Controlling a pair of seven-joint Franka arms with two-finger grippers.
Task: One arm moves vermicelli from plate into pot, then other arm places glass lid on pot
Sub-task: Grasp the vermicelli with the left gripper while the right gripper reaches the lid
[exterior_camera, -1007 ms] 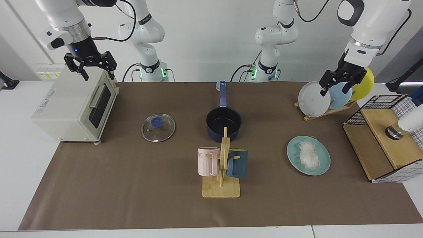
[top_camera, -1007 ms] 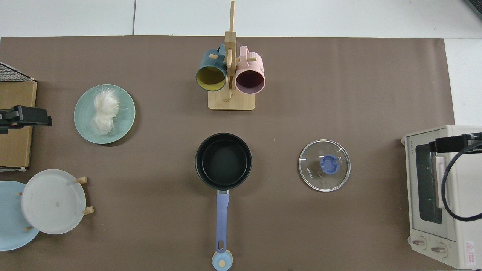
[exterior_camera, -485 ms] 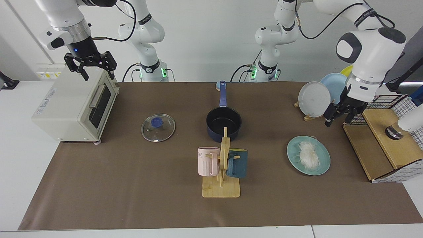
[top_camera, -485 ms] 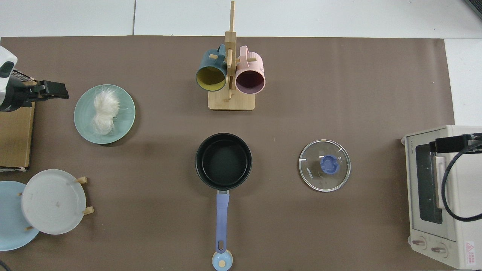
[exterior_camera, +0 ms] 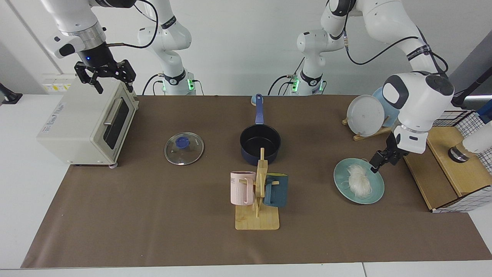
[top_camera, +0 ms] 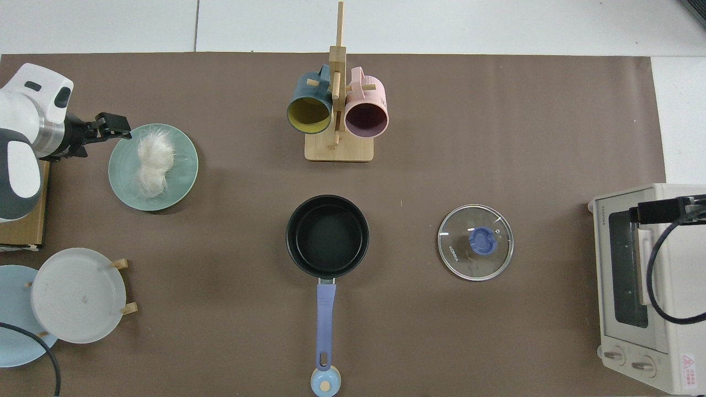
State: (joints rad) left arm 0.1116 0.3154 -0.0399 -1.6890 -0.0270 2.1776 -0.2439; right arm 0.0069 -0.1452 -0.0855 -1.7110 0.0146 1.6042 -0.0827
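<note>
The vermicelli (exterior_camera: 359, 181) (top_camera: 151, 162) lies as a loose white bundle on the teal plate (exterior_camera: 378, 192) (top_camera: 185, 171). My left gripper (exterior_camera: 375, 165) (top_camera: 122, 125) hangs well above that plate's rim, on the side towards the wire basket, open and holding nothing, just short of the noodles. At mid-table sits the dark navy pot (exterior_camera: 260, 144) (top_camera: 327, 236), empty, its blue handle pointing toward the arm bases. The glass lid (exterior_camera: 184, 148) (top_camera: 475, 242) lies flat between pot and toaster oven. My right gripper (exterior_camera: 114, 85) waits open above the oven.
A wooden mug rack (exterior_camera: 258, 192) with a pink and a dark teal mug stands in front of the pot. A toaster oven (exterior_camera: 84, 119) sits beyond the lid. A plate rack (exterior_camera: 365, 115) and a wire-sided wooden box (exterior_camera: 446, 165) flank the teal plate.
The left arm has come down from higher up to well above the teal plate's rim. The right arm has not moved.
</note>
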